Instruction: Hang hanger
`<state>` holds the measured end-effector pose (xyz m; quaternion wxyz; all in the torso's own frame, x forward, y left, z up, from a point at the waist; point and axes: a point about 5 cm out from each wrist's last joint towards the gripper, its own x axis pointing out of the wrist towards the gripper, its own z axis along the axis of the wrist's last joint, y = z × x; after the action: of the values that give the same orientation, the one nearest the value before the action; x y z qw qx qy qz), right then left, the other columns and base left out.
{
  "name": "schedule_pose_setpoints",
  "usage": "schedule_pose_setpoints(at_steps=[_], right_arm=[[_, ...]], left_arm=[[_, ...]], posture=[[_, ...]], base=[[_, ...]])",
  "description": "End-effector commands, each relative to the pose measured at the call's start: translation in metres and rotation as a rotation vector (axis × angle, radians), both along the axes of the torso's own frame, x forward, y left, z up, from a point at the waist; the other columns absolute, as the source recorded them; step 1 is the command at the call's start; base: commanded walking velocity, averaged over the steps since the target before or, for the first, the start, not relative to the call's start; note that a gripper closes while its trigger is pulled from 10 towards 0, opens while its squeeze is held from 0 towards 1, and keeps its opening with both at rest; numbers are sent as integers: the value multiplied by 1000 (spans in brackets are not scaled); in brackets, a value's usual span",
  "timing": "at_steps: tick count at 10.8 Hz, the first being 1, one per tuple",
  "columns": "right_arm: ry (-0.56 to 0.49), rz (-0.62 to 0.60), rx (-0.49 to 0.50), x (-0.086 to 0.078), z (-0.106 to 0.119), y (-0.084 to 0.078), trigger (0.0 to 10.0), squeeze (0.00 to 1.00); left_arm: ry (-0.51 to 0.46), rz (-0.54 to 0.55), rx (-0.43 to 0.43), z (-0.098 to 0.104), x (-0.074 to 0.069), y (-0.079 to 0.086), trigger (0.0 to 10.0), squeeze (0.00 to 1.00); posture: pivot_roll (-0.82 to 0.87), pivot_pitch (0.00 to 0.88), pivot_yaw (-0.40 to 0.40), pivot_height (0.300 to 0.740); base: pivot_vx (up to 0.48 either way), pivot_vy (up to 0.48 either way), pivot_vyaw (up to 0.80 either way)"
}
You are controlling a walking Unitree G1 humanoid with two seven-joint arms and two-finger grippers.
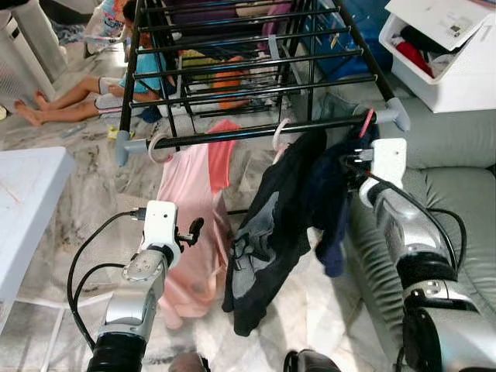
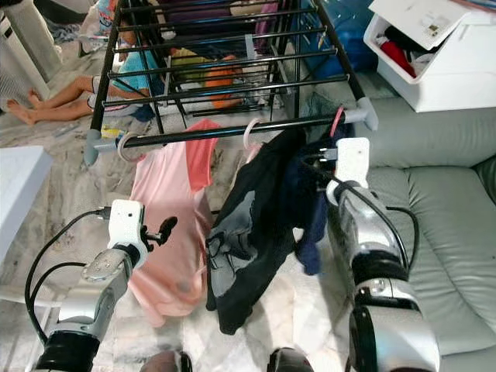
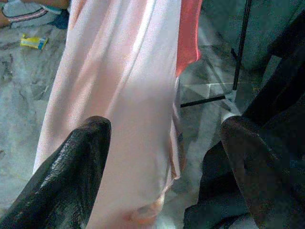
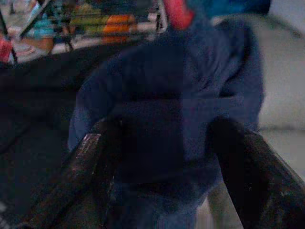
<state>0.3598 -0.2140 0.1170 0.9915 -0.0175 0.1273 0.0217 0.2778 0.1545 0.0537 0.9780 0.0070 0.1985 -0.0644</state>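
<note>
Left eye view: the left end effector [image 1: 194, 230] hovers spread beside the pink shirt [image 1: 190, 225]; the red hanger [image 1: 365, 122] hooks the rack's front bar [image 1: 256, 133]. Right wrist view: the right end effector [image 4: 162, 157], spread, faces the navy garment [image 4: 181, 95].

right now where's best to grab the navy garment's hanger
Take the red hanger by its neck, just below the hook over the rack's front bar. Come from the sofa side with the right hand; the navy garment drapes over and hides the shoulders.
</note>
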Motion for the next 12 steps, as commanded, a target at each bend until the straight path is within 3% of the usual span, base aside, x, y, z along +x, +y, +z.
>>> schedule_pose_setpoints(at_steps=[1, 3, 4, 6, 7, 9, 12], right_arm=[[53, 44, 20, 0, -5, 10, 10000, 0], [172, 138, -6, -15, -30, 22, 10000, 0], [234, 164, -58, -26, -45, 16, 10000, 0], [266, 94, -134, -36, -49, -15, 10000, 0], [255, 60, -180, -37, -45, -28, 10000, 0], [234, 23, -191, -37, -38, -39, 10000, 0], [233, 112, -146, -22, -37, -24, 10000, 0]], left_arm=[[12, -8, 14, -1, -1, 3, 10000, 0], [23, -14, 8, -2, -2, 1, 10000, 0], [28, -17, 3, -2, -2, 0, 10000, 0], [36, -15, -4, -3, -2, -1, 10000, 0], [38, -16, -5, -3, -1, 0, 10000, 0], [39, -23, -2, -3, 0, 0, 10000, 0], [46, -32, 11, -3, 3, 0, 10000, 0]], posture=[[6, 65, 61, 740], [3, 65, 58, 740], [2, 66, 56, 740], [-5, 68, 55, 740], [-8, 67, 56, 740], [-11, 65, 62, 740], [-3, 62, 69, 740]], base=[[0, 0, 0], [0, 0, 0], [0, 0, 0], [0, 0, 0], [0, 0, 0], [0, 0, 0], [0, 0, 0]])
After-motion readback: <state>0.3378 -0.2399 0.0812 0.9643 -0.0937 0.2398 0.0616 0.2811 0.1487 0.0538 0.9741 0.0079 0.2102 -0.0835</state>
